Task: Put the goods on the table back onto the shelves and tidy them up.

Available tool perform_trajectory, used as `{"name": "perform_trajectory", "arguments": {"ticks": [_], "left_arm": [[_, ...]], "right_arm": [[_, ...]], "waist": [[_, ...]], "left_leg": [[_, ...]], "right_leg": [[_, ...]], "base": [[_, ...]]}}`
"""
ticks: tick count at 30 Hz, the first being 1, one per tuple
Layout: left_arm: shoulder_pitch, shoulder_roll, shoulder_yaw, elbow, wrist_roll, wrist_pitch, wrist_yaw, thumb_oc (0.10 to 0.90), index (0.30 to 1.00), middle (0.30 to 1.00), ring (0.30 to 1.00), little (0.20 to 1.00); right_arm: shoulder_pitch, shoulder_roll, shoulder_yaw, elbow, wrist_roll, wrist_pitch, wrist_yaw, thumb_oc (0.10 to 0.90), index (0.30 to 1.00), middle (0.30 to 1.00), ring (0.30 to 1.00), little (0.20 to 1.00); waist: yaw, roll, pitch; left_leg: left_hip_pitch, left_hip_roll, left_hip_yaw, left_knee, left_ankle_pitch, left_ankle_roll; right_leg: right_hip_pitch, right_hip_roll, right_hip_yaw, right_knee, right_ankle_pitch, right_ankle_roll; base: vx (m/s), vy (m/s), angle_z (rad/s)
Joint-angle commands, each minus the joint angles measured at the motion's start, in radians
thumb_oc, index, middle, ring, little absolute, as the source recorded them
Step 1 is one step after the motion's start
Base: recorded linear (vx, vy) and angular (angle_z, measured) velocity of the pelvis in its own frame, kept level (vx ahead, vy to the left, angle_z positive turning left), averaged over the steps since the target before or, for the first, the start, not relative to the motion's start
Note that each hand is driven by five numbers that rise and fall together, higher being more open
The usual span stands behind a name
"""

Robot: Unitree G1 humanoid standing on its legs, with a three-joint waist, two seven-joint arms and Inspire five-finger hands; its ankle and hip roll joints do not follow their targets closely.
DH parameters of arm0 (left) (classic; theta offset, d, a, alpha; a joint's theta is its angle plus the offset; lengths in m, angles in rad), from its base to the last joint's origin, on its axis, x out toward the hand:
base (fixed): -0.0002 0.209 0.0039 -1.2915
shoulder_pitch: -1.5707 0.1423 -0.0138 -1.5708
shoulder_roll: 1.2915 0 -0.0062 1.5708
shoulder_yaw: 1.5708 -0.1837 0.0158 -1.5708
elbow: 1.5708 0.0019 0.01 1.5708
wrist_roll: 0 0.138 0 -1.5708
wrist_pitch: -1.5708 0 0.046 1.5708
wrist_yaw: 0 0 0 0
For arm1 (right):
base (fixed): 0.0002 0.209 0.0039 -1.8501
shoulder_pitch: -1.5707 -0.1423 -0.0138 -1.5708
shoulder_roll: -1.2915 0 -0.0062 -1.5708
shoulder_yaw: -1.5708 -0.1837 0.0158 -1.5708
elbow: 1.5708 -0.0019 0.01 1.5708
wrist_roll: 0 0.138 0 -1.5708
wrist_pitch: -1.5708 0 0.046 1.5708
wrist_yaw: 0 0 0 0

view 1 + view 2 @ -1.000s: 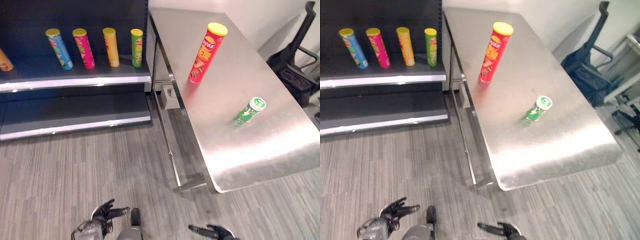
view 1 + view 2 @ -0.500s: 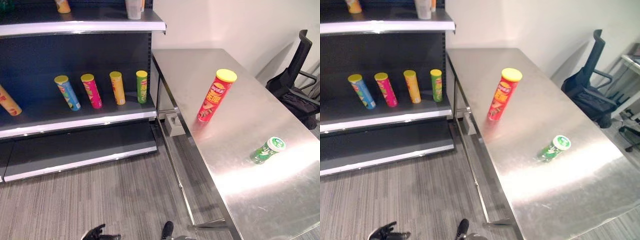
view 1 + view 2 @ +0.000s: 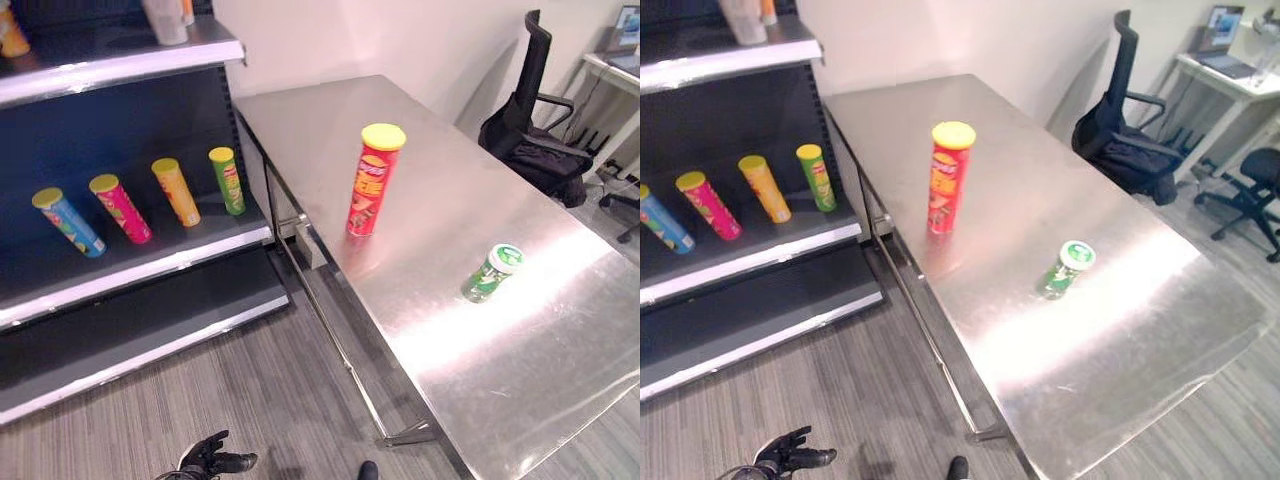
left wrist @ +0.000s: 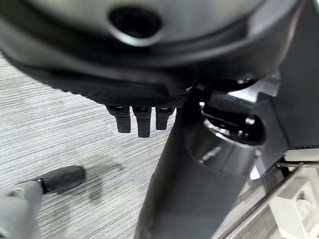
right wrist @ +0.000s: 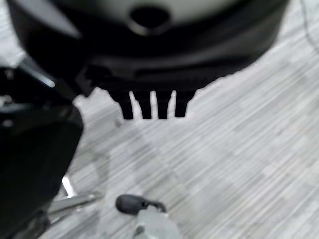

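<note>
Since the earlier frames the camera has swung up and to the right, so the whole scene has shifted; the goods themselves keep their places. Low at the bottom edge of the head views, the left hand (image 3: 212,460) hangs over the grey striped floor (image 3: 270,400), its dark fingers (image 4: 137,119) loosely spread and holding nothing. Its own wrist view shows those fingers pointing down toward the floor. The right hand (image 5: 149,104) shows in its wrist view, fingers straight and side by side over the same floor, also empty.

On the shiny steel bench (image 3: 560,330) a tall red crisp tube with a yellow lid (image 3: 373,181) stands upright near the middle. A small green can with a white top (image 3: 492,273) stands upright well apart from it, toward the near right. Beside the bench, the dark shelf unit (image 3: 120,270) carries four tubes in a row: blue (image 3: 66,222), pink (image 3: 120,208), orange (image 3: 176,192) and green (image 3: 228,181). A black office chair (image 3: 530,130) stands beyond the bench.
</note>
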Motion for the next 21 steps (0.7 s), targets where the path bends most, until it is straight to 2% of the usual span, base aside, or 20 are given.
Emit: {"name": "perform_trajectory", "arguments": {"ticks": [1,2,3,6,9,10,15,17,21], "left_arm": [[-0.033,0.027,0.017,-0.012,0.029,-0.031,0.003,0.800,0.900,0.900,0.900,0.900],[-0.033,0.027,0.016,-0.012,0.029,-0.031,0.003,0.800,0.900,0.900,0.900,0.900],[-0.032,0.030,0.026,-0.015,0.040,-0.028,0.000,0.800,0.900,0.900,0.900,0.900],[-0.047,0.018,0.024,0.001,0.061,-0.031,0.007,0.800,0.900,0.900,0.900,0.900],[-0.056,0.003,0.012,0.012,0.094,-0.033,0.015,0.800,0.900,0.900,0.900,0.900],[-0.055,0.001,0.011,0.017,0.105,-0.033,0.014,0.800,0.900,0.900,0.900,0.900],[-0.048,0.007,0.005,0.019,0.145,-0.032,-0.014,0.800,0.900,0.900,0.900,0.900],[-0.038,0.009,0.002,0.012,0.153,-0.030,-0.023,0.800,0.900,0.900,0.900,0.900],[-0.011,0.011,-0.005,-0.001,0.161,-0.033,-0.045,0.800,0.900,0.900,0.900,0.900]], "right_arm": [[-0.007,-0.127,-0.128,0.039,0.101,-0.022,-0.063,0.800,0.900,0.900,0.900,0.900],[-0.007,-0.127,-0.129,0.039,0.101,-0.022,-0.063,0.800,0.900,0.900,0.900,0.900],[0.019,-0.192,-0.245,0.028,0.147,-0.034,-0.101,0.800,0.900,0.900,0.900,0.900],[0.057,-0.335,-0.416,-0.029,0.171,-0.059,-0.169,0.800,0.900,0.900,0.900,0.900],[0.099,-0.446,-0.553,-0.218,0.129,-0.088,-0.249,0.800,0.900,0.900,0.900,0.900],[0.109,-0.493,-0.599,-0.332,0.112,-0.110,-0.265,0.800,0.900,0.900,0.900,0.900],[0.100,-0.632,-0.661,-0.692,0.065,-0.163,-0.217,0.800,0.900,0.900,0.900,0.900],[0.075,-0.636,-0.675,-0.813,0.090,-0.192,-0.207,0.800,0.900,0.900,0.900,0.900],[-0.011,-0.674,-0.611,-0.946,0.117,-0.227,-0.150,0.800,0.900,0.900,0.900,0.900]], "waist": [[-0.014,-0.034,0.015],[-0.013,-0.034,0.012],[-0.027,-0.028,0.006],[-0.046,-0.021,-0.001],[-0.061,-0.017,-0.007],[-0.068,-0.018,-0.007],[-0.073,-0.021,-0.013],[-0.071,-0.020,-0.016],[-0.054,-0.023,-0.027]], "left_leg": [[-0.050,0.004,-0.035,-0.050,0.055,-0.051],[-0.054,0.004,-0.035,-0.050,0.057,-0.051],[-0.049,0.003,-0.033,-0.050,0.051,-0.052],[-0.042,0.001,-0.033,-0.050,0.040,-0.054],[-0.041,0.000,-0.030,-0.050,0.038,-0.053],[-0.038,0.001,-0.028,-0.050,0.032,-0.054],[-0.039,0.004,-0.011,-0.050,0.033,-0.054],[-0.038,0.005,-0.008,-0.050,0.031,-0.054],[-0.039,0.007,-0.005,-0.050,0.030,-0.055]], "right_leg": [[0.045,-0.003,0.008,0.006,-0.069,0.079],[0.040,-0.004,0.008,0.006,-0.067,0.079],[0.044,-0.004,0.006,0.006,-0.071,0.081],[0.052,-0.004,0.009,0.006,-0.078,0.086],[0.047,-0.004,0.013,0.006,-0.075,0.088],[0.048,-0.004,0.017,0.007,-0.078,0.090],[0.038,-0.002,0.032,0.008,-0.073,0.089],[0.037,-0.002,0.032,0.008,-0.072,0.089],[0.035,-0.003,0.033,0.006,-0.071,0.089]], "base": [[0.05,0.009,0.08],[0.08,0.028,0.06],[0.08,0.028,0.03],[0.08,0.030,0.01],[0.03,0.025,-0.05],[0.02,0.015,-0.05],[0.00,0.004,-0.15],[0.01,0.005,-0.08],[0.00,0.000,0.00]]}}
